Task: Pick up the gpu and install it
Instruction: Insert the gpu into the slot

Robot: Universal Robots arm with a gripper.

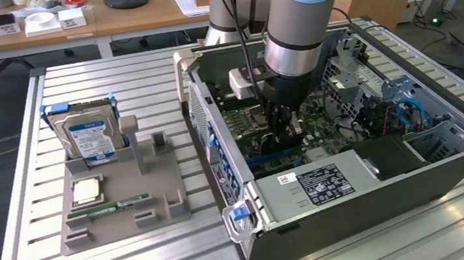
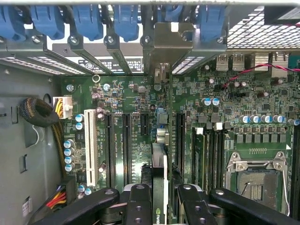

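Observation:
The gpu (image 2: 159,166) stands edge-on between my gripper's fingers (image 2: 140,206), a thin card with a black and green edge. Its silver bracket (image 2: 165,43) reaches the rear slot openings of the case. My gripper (image 2: 161,206) is shut on the gpu, low over the green motherboard (image 2: 131,98), among the black expansion slots (image 2: 126,140). In the exterior view my gripper (image 1: 284,138) reaches down inside the open computer case (image 1: 351,175), with the card mostly hidden behind the fingers. I cannot tell whether the card's edge sits in a slot.
Blue retention clips (image 2: 89,21) line the case's rear. A white slot (image 2: 91,145), cable bundle (image 2: 40,112) and CPU socket (image 2: 258,180) flank the card. At the exterior view's left a grey holder (image 1: 166,206) carries a hard drive (image 1: 88,136), a CPU (image 1: 86,191) and a RAM stick (image 1: 110,208).

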